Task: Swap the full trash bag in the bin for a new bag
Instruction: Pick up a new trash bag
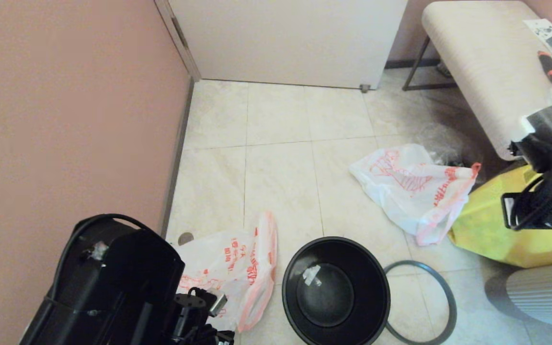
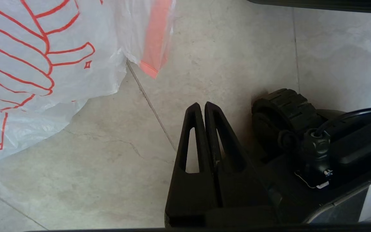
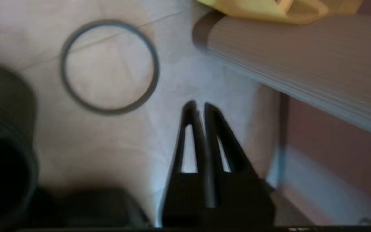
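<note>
Bin (image 1: 336,290) sits bottom centre of the head view, empty, no liner. Its grey hoop (image 1: 436,306) lies flat on the tiles, touching the bin's right side.

Two printed white bags on the floor: one lower left, just beside the bin (image 1: 237,268), and one right of centre (image 1: 412,189), resting against the yellow tote (image 1: 496,235). Which is full and which is new I cannot tell from here.

Right gripper (image 3: 198,108) hangs at the right edge, above the tote, fingers pressed together on nothing. Left gripper (image 2: 201,104) is parked bottom left, also closed and empty.

Likely next: fetch the limp bag. Open wide first, pinch one handle (thin film slips), lift clear before carrying it over the bin mouth, hoop last.
</note>
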Tool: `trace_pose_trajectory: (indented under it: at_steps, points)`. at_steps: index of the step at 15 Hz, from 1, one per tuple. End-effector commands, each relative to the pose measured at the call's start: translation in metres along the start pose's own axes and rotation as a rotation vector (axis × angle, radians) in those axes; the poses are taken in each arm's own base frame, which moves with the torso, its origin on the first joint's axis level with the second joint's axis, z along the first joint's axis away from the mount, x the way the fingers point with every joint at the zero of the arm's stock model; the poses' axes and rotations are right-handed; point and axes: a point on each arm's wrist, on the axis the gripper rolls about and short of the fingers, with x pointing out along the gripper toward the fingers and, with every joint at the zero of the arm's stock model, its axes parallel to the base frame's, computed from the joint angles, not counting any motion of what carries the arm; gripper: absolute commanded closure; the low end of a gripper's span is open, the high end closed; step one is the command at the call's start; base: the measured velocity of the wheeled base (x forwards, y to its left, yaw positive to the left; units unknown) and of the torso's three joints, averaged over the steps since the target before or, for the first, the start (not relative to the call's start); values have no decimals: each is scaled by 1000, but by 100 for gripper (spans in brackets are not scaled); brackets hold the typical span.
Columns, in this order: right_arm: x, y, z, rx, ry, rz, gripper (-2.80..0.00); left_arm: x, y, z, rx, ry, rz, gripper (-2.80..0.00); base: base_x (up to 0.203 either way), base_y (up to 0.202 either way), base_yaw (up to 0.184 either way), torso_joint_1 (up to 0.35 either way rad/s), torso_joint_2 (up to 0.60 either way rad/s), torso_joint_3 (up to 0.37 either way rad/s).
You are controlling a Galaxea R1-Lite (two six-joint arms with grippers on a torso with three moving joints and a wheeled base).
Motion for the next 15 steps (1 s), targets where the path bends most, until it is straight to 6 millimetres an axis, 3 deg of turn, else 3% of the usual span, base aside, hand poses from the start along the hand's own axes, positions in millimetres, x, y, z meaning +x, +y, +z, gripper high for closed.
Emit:
trace_pose_trajectory:
  at_steps: [1, 3, 6, 12, 15]
  points:
    - [-59, -38, -33, 38, -126, 93, 0, -1, 0, 1, 0, -10, 0, 0, 0, 0, 0, 0, 0, 0]
    - [-76, -58, -68, 32, -156, 140, 0, -7, 0, 3, 0, -19, 52, 0, 0, 0, 0, 0, 0, 0]
    - [-78, -83, -119, 53, -160, 158, 0, -20, 2, 14, -10, -77, 128, 0, 0, 0, 0, 0, 0, 0]
    - [-92, -136, -194, 222, -341, 116, 0, -19, 1, 15, -11, -83, 121, 0, 0, 0, 0, 0, 0, 0]
    - [-92, -146, -229, 229, -401, 37, 0, -13, 2, 21, -7, -109, 122, 0, 0, 0, 0, 0, 0, 0]
